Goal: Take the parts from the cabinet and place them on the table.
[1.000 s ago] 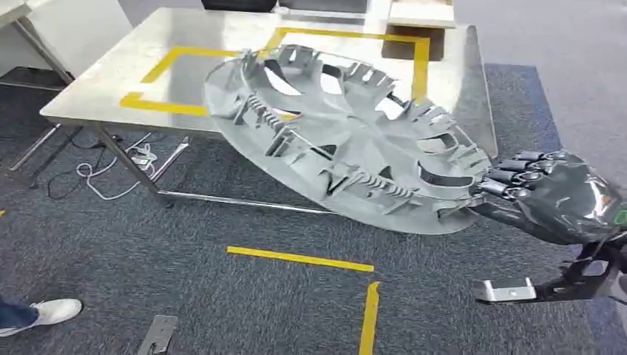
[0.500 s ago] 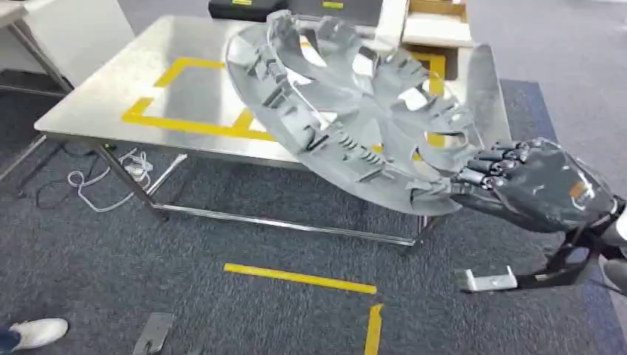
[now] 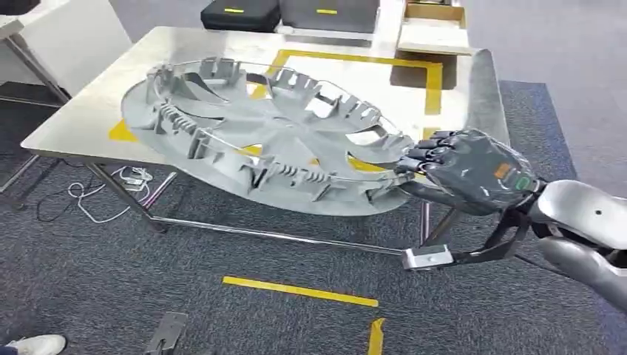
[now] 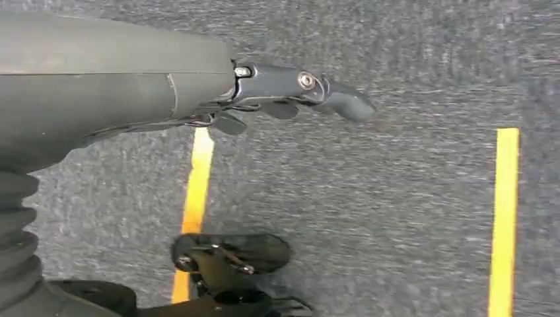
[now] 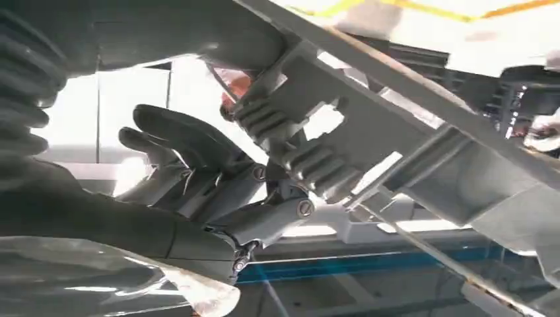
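The right hand (image 3: 464, 167) grips the rim of a large grey wheel cover (image 3: 259, 140), holding it nearly flat, ribbed side up, above the near edge of the steel table (image 3: 473, 89) and partly overhanging it. The left hand (image 4: 290, 99) hangs above the carpet, its fingers loosely apart and holding nothing.

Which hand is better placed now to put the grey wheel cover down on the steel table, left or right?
The right hand: it grips the wheel cover by its rim over the steel table. The left hand hangs over the carpet and holds nothing.
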Motion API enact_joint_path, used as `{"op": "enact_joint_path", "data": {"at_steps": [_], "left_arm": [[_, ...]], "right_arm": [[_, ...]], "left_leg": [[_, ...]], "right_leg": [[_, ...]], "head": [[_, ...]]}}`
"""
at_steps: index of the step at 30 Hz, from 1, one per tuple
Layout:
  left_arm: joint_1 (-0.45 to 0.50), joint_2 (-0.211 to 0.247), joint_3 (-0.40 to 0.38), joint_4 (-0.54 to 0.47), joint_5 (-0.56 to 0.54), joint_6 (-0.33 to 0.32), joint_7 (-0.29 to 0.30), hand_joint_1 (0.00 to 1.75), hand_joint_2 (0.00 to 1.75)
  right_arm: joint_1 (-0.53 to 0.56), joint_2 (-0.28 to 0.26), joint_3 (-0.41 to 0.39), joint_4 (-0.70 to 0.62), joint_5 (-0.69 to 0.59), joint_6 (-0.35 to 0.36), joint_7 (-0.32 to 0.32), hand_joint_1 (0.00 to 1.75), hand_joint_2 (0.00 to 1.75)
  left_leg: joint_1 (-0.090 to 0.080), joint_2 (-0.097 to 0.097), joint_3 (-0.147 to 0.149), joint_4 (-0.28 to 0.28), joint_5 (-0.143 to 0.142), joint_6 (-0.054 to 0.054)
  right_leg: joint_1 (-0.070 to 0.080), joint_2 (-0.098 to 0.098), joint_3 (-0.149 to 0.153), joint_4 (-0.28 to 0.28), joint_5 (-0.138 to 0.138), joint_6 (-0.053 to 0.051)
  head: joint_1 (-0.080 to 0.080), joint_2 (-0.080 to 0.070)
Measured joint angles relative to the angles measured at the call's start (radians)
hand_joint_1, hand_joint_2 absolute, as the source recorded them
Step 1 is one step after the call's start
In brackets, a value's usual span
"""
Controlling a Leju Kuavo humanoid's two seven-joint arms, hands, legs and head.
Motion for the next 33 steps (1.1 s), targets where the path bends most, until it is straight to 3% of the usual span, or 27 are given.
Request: {"op": "enact_joint_path", "data": {"at_steps": [2,3,4,6,7,8,9,10,13,14,16,17,18,19,20,21,23,24,25,27,29,30,33], "left_arm": [[0.000,0.000,-0.004,0.000,-0.006,0.000,0.008,0.00,1.75],[0.002,0.000,-0.005,0.000,-0.006,0.000,0.009,0.00,1.75],[0.004,0.000,-0.008,0.000,-0.007,0.000,0.009,0.00,1.75],[0.003,0.000,-0.011,0.000,-0.009,-0.002,0.009,0.00,1.75],[0.003,0.000,-0.011,0.000,-0.010,-0.003,0.009,0.00,1.75],[0.004,-0.004,-0.012,0.001,-0.010,-0.004,0.010,0.00,1.75],[0.000,-0.006,-0.012,0.001,-0.010,-0.007,0.012,0.00,1.75],[-0.001,-0.007,-0.013,0.001,-0.011,-0.007,0.014,0.00,1.75],[0.001,-0.007,-0.018,0.001,-0.013,-0.007,0.014,0.00,1.75],[0.000,-0.007,-0.019,0.001,-0.013,-0.007,0.014,0.00,1.75],[-0.004,-0.007,-0.020,0.001,-0.014,-0.007,0.014,0.00,1.75],[-0.004,-0.008,-0.021,0.001,-0.014,-0.007,0.014,0.00,1.75],[-0.003,-0.008,-0.023,0.001,-0.016,-0.007,0.014,0.00,1.75],[-0.003,-0.008,-0.026,0.001,-0.017,-0.007,0.021,0.00,1.75],[-0.003,-0.008,-0.028,0.001,-0.019,-0.007,0.023,0.00,1.75],[-0.004,-0.009,-0.030,0.001,-0.022,-0.008,0.024,0.00,1.75],[-0.004,-0.014,-0.037,0.001,-0.028,-0.011,0.027,0.00,1.75],[-0.005,-0.020,-0.041,0.002,-0.029,-0.015,0.030,0.00,1.75],[-0.007,-0.021,-0.043,0.002,-0.031,-0.016,0.032,0.00,1.75],[-0.009,-0.026,-0.051,0.002,-0.037,-0.019,0.035,0.00,1.75],[-0.018,-0.025,-0.058,0.002,-0.038,-0.018,0.042,0.00,1.75],[-0.024,-0.025,-0.062,0.002,-0.038,-0.018,0.046,0.00,1.75],[-0.024,-0.022,-0.069,0.002,-0.038,-0.018,0.054,0.00,1.75]], "right_arm": [[-0.011,0.035,0.023,0.033,0.001,0.000,0.005,1.75,1.75],[-0.012,0.046,0.033,0.043,0.001,0.000,0.006,1.75,1.75],[-0.013,0.056,0.042,0.051,0.002,0.000,0.007,1.75,1.75],[-0.020,0.077,0.060,0.075,0.002,0.002,0.011,1.75,1.75],[-0.027,0.090,0.067,0.090,0.003,0.002,0.015,1.75,1.75],[-0.035,0.106,0.077,0.111,0.005,0.002,0.018,1.75,1.75],[-0.041,0.120,0.085,0.124,0.005,0.002,0.020,1.75,1.75],[-0.045,0.125,0.090,0.131,0.008,0.002,0.022,1.75,1.75],[-0.051,0.140,0.097,0.149,0.007,0.002,0.022,1.75,1.75],[-0.054,0.141,0.098,0.154,0.007,0.001,0.022,1.75,1.75],[-0.066,0.145,0.105,0.167,0.011,0.001,0.027,1.75,1.75],[-0.066,0.154,0.108,0.173,0.015,0.000,0.035,1.75,1.75],[-0.066,0.163,0.111,0.182,0.017,0.000,0.042,1.75,1.75],[-0.068,0.174,0.114,0.195,0.017,-0.001,0.046,1.75,1.75],[-0.072,0.186,0.119,0.207,0.016,-0.001,0.050,1.75,1.75],[-0.078,0.197,0.123,0.224,0.015,-0.001,0.053,1.75,1.75],[-0.095,0.223,0.130,0.257,0.011,0.000,0.059,1.75,1.75],[-0.099,0.242,0.135,0.280,0.010,-0.001,0.064,1.75,1.75],[-0.104,0.261,0.138,0.299,0.010,-0.001,0.068,1.75,1.75],[-0.110,0.298,0.140,0.340,0.012,-0.008,0.077,1.75,1.75],[-0.115,0.336,0.143,0.394,0.018,-0.020,0.087,1.75,1.75],[-0.120,0.358,0.145,0.429,0.021,-0.035,0.093,1.75,1.75],[-0.116,0.402,0.147,0.512,0.037,-0.058,0.107,1.75,1.75]], "left_leg": [[0.005,0.000,-0.083,0.138,-0.058,-0.007],[0.006,0.001,-0.111,0.173,-0.072,-0.008],[0.008,0.001,-0.124,0.172,-0.062,-0.010],[0.016,0.002,-0.102,0.068,0.030,-0.017],[0.020,0.004,-0.076,-0.020,0.093,-0.020],[0.024,0.003,-0.063,-0.073,0.126,-0.024],[0.016,0.007,-0.066,-0.102,0.088,-0.015],[0.016,0.007,-0.062,-0.089,0.099,-0.001],[0.017,0.003,-0.044,-0.096,0.100,0.022],[0.017,0.002,-0.035,-0.099,0.095,0.028],[0.015,0.000,-0.025,-0.098,0.084,0.037],[0.012,0.000,-0.021,-0.098,0.078,0.040],[0.009,0.000,-0.016,-0.098,0.072,0.041],[0.005,-0.001,-0.008,-0.098,0.065,0.043],[0.002,-0.002,0.002,-0.099,0.057,0.044],[-0.002,-0.004,0.014,-0.099,0.050,0.045],[-0.002,-0.004,0.029,-0.101,0.037,0.046],[-0.006,-0.004,0.031,-0.104,0.034,0.041],[0.002,-0.003,0.030,-0.108,0.031,0.035],[0.003,0.001,0.042,-0.107,0.047,0.024],[-0.001,0.001,0.053,-0.102,0.030,0.017],[0.001,0.002,0.030,-0.058,0.016,0.007],[0.014,0.002,-0.092,0.132,-0.066,-0.008]], "right_leg": [[0.001,0.000,0.012,0.000,-0.013,-0.003],[0.000,0.000,0.019,0.000,-0.019,-0.003],[0.000,0.001,0.030,0.000,-0.027,-0.002],[-0.002,0.001,0.055,0.000,-0.045,0.003],[-0.003,0.001,0.068,0.001,-0.055,0.008],[-0.002,0.001,0.059,0.001,-0.064,0.015],[0.001,0.006,0.069,0.005,-0.067,0.022],[0.003,0.007,0.063,-0.001,-0.071,0.028],[-0.002,0.005,0.079,-0.001,-0.079,0.046],[-0.003,0.004,0.068,0.024,-0.082,0.049],[-0.003,0.003,-0.029,0.180,-0.111,0.053],[-0.003,0.003,-0.093,0.266,-0.146,0.054],[-0.003,0.003,-0.132,0.308,-0.164,0.051],[-0.001,0.003,-0.156,0.310,-0.159,0.046],[0.004,0.003,-0.156,0.272,-0.124,0.036],[0.012,0.003,-0.137,0.198,-0.068,0.021],[0.040,0.002,-0.084,0.023,0.055,-0.021],[0.043,0.000,-0.082,0.020,0.035,-0.026],[0.046,0.003,-0.062,0.003,0.026,-0.023],[0.051,0.002,-0.046,-0.017,0.039,-0.033],[0.036,-0.001,-0.007,-0.043,0.044,-0.028],[0.032,-0.003,0.001,-0.045,0.040,-0.031],[0.026,-0.002,0.011,-0.043,0.023,-0.026]], "head": [[0.002,0.000],[0.001,0.000],[0.001,0.000],[0.001,0.000],[0.002,0.000],[0.000,0.000],[-0.007,0.000],[-0.005,0.000],[-0.001,0.001],[0.005,0.000],[0.007,0.000],[0.009,0.000],[0.008,0.000],[0.009,0.000],[0.008,0.000],[0.009,0.000],[0.008,0.000],[-0.001,0.000],[0.001,0.000],[0.004,0.000],[0.003,0.000],[0.000,0.000],[0.001,0.000]]}}
